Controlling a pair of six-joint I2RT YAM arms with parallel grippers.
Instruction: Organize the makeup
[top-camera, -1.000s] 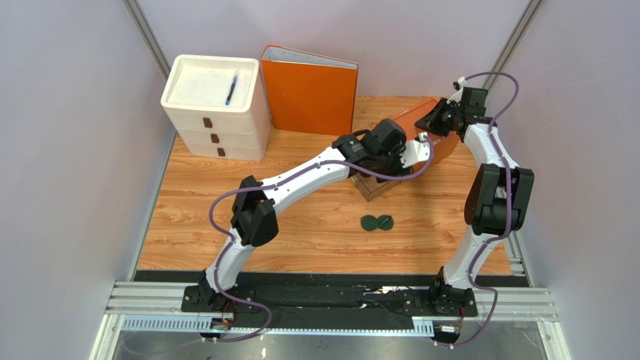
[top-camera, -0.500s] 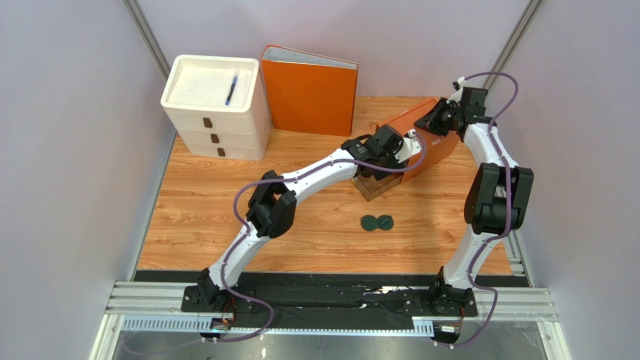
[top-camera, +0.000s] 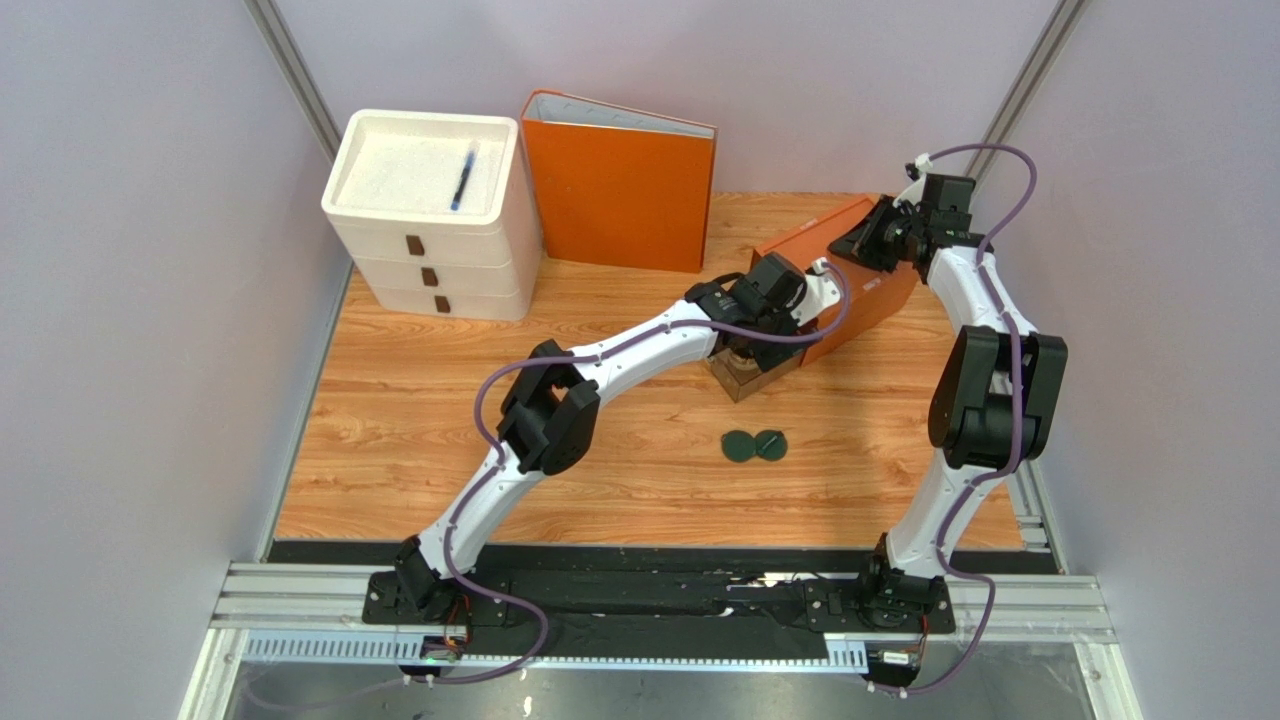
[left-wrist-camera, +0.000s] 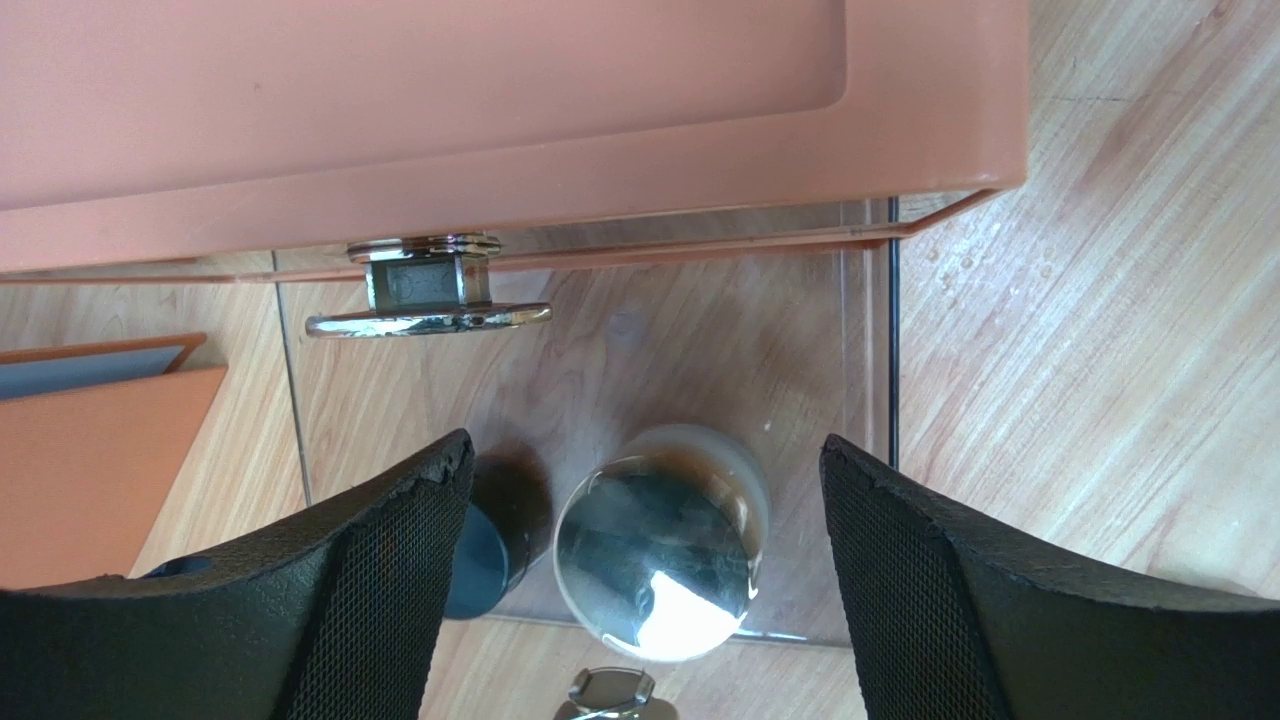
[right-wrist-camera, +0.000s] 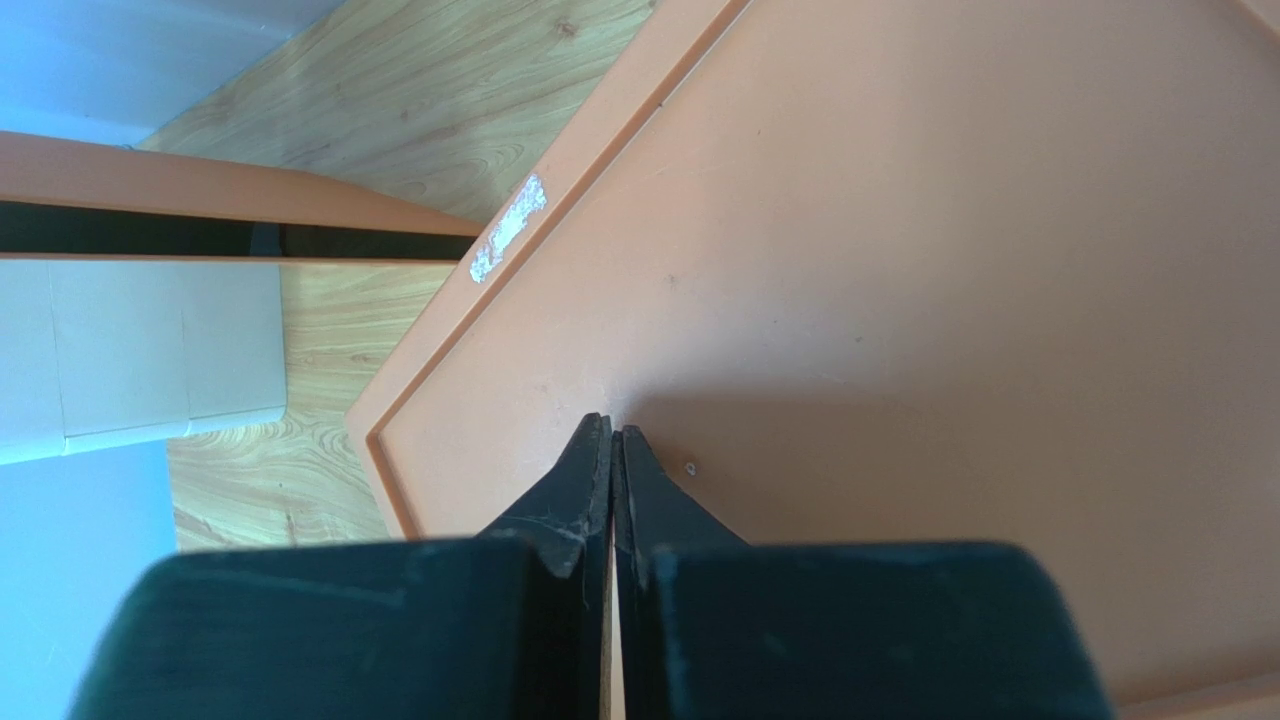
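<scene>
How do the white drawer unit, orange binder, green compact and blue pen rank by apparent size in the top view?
1. white drawer unit, slightly ahead.
2. orange binder, nearly alike.
3. green compact.
4. blue pen: similar length, far thinner.

The orange lid (left-wrist-camera: 451, 105) overhangs the clear box (left-wrist-camera: 721, 353), narrowing the left hand's (left-wrist-camera: 643, 465) access.

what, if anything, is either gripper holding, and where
Nothing is gripped. The left gripper is open over the silver-capped bottle in the clear box; the right gripper is shut, tips against the orange lid.
</scene>
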